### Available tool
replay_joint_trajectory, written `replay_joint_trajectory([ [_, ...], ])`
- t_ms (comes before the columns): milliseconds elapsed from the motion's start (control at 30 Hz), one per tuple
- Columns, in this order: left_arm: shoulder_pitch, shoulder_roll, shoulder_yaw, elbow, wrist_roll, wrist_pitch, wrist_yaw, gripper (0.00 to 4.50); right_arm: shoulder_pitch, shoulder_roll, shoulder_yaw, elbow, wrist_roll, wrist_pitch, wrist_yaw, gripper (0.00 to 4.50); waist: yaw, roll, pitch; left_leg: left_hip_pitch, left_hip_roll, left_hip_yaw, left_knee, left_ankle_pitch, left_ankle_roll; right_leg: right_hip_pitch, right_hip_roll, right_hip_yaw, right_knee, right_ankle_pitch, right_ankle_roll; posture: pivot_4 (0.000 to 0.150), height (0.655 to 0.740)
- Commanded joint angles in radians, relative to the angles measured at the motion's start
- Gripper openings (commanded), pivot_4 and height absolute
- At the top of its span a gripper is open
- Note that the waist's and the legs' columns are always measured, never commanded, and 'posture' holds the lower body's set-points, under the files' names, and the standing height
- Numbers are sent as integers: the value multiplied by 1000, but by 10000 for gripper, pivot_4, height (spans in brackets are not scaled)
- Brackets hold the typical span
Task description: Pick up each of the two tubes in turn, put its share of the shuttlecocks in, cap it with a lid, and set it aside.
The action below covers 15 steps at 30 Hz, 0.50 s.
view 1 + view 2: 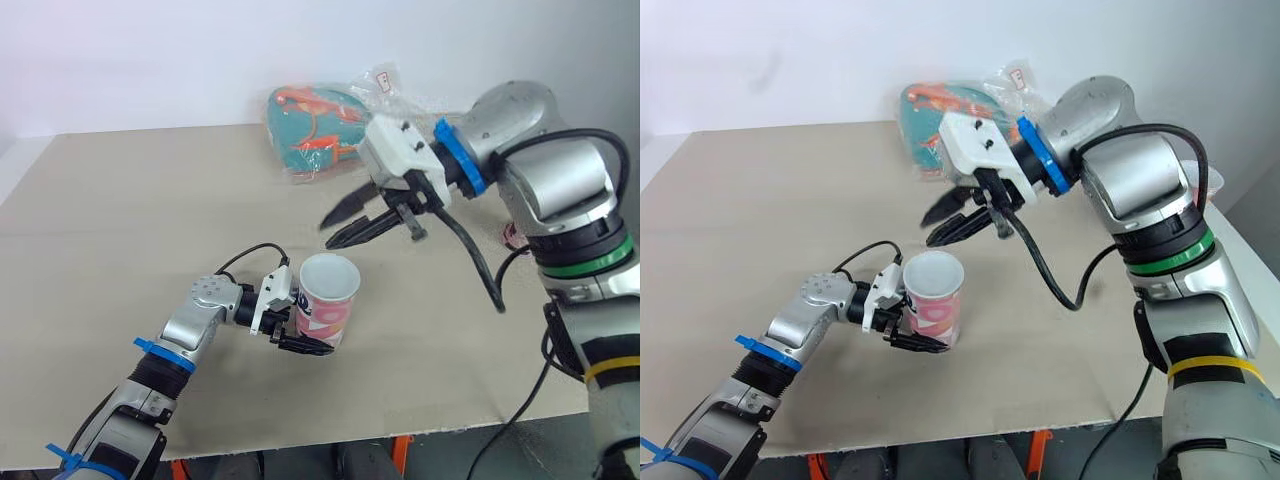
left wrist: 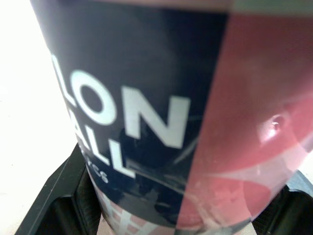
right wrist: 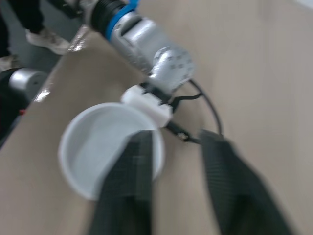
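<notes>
1. Right now the tube (image 1: 328,300) stands upright on the bench (image 1: 120,220), near the middle of its front edge, its top closed with a white lid. The left pincer (image 1: 297,310) is clamped round its lower half from the side.
2. The right pincer (image 1: 326,234) hovers just above and behind the tube's rim, fingers moderately apart with nothing between them. From its own wrist view the white lid of the tube (image 3: 110,147) lies right under the fingertips.
3. Biggest worry, I'd say: if that right arm drops or swings forward, a fingertip could catch the rim and tip the tube, or twist it in the left grip.
4. The left grip sits low on a tall, glossy cylinder, so a knock at the top has plenty of leverage, and the tube could slide or lean.
5. The tube is close to the front edge, so a tipped one could well roll off.
6. The black cable (image 1: 470,250) drooping from the right arm might drag across the bench and nudge things as the arm moves.
7. A crinkly plastic bag (image 1: 315,125) lies at the far edge; I can't tell what is inside it.
</notes>
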Motion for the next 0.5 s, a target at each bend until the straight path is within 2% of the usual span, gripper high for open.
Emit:
replay_joint_trajectory([
  [33,19,20,-24,33,33,20,-7,34377,-8,-20,1,-60,46,6,41,606,0,1,1,0,0,0,0,0,0,0,0,0,0,-1,1,1500,7400],
  [333,25,26,-22,24,33,22,-5,34377,14,-41,83,-123,27,37,41,606,0,1,1,0,0,0,0,0,0,0,0,-1,0,-2,3,1500,7400],
  [500,30,30,-23,16,33,26,-3,34377,23,-1,151,-126,-16,53,40,606,0,1,1,0,0,0,0,0,0,0,0,0,0,-2,3,1500,7400],
])
